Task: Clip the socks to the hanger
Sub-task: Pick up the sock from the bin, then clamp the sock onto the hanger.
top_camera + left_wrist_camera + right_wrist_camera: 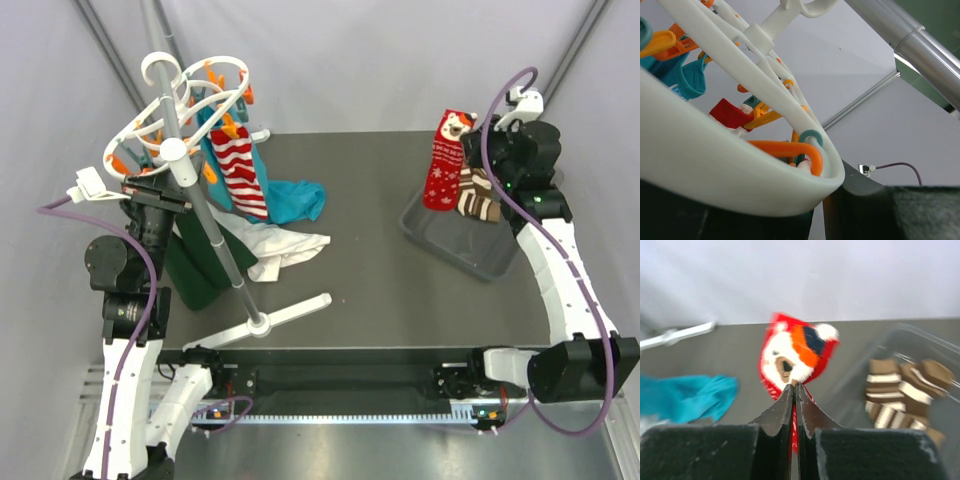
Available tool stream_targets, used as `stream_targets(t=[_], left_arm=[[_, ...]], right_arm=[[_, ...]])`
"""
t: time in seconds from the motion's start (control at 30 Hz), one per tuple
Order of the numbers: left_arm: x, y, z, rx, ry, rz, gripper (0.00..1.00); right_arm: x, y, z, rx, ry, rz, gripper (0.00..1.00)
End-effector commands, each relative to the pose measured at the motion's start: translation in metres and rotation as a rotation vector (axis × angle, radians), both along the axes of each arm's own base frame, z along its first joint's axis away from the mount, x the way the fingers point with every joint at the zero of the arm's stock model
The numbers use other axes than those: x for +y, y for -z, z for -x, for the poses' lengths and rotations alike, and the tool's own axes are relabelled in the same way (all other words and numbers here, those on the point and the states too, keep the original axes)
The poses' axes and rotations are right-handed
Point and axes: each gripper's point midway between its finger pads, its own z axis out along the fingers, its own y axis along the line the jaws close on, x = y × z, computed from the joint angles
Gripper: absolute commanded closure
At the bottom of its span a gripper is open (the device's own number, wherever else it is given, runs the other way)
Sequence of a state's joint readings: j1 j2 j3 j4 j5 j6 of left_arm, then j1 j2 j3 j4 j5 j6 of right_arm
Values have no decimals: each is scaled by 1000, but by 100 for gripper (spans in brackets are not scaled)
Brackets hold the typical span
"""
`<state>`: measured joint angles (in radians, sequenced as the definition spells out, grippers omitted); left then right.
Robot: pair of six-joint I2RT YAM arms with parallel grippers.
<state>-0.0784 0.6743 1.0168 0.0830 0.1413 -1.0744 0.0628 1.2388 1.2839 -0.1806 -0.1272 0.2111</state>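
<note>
My right gripper [794,386] is shut on a red sock with a white bear face [795,352] and holds it up over the bin; in the top view the sock [443,160] hangs beside the gripper [470,142]. Brown-and-cream striped socks [900,390] lie in the bin [478,195]. My left gripper [150,192] is up at the white hanger [185,110], its fingers closed around the lower ring [740,170]. A red-and-white striped sock [240,170] hangs clipped from the hanger. Orange clips [790,150] hang on the rings.
The grey pole [215,235] leans on its white base [280,318]. A teal garment [298,200], a white cloth [285,248] and a dark green garment [195,268] lie by the pole. The clear bin [450,245] sits at the right.
</note>
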Motion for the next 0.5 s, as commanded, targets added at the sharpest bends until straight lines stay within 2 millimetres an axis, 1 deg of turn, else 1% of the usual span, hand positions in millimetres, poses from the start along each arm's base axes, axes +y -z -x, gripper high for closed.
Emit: stream_targets(t=[0.0,0.07,0.1,0.13,0.17,0.2,0.27,0.3,0.33,0.37,0.47], left_arm=[[-5,23,-6,72,20,-35,100],[-5,24,-7,73,21,-34,100],[-6,24,-7,74,26,-31,100],[-6,23,-6,73,28,-32,100],[-7,22,-6,71,30,-33,100],[-7,21,-5,70,30,-33,100],[-6,21,-4,69,27,-36,100],[-6,20,-3,64,25,-35,100],[-6,21,-4,67,24,-35,100],[-6,20,-4,66,24,-34,100],[-7,22,-5,73,31,-30,100]], right_arm=[[51,-27,26,-108,-310,-2,100],[74,-41,41,-165,-426,-7,100],[94,-43,52,-170,-519,-9,100],[105,-45,57,-178,-558,-4,100],[114,-42,62,-165,-585,1,100],[131,-45,71,-176,-637,15,100],[147,-45,81,-177,-686,13,100],[163,-47,92,-183,-736,9,100],[171,-49,99,-189,-764,5,100],[185,-51,110,-193,-809,0,100],[208,-58,129,-208,-897,-18,100]])
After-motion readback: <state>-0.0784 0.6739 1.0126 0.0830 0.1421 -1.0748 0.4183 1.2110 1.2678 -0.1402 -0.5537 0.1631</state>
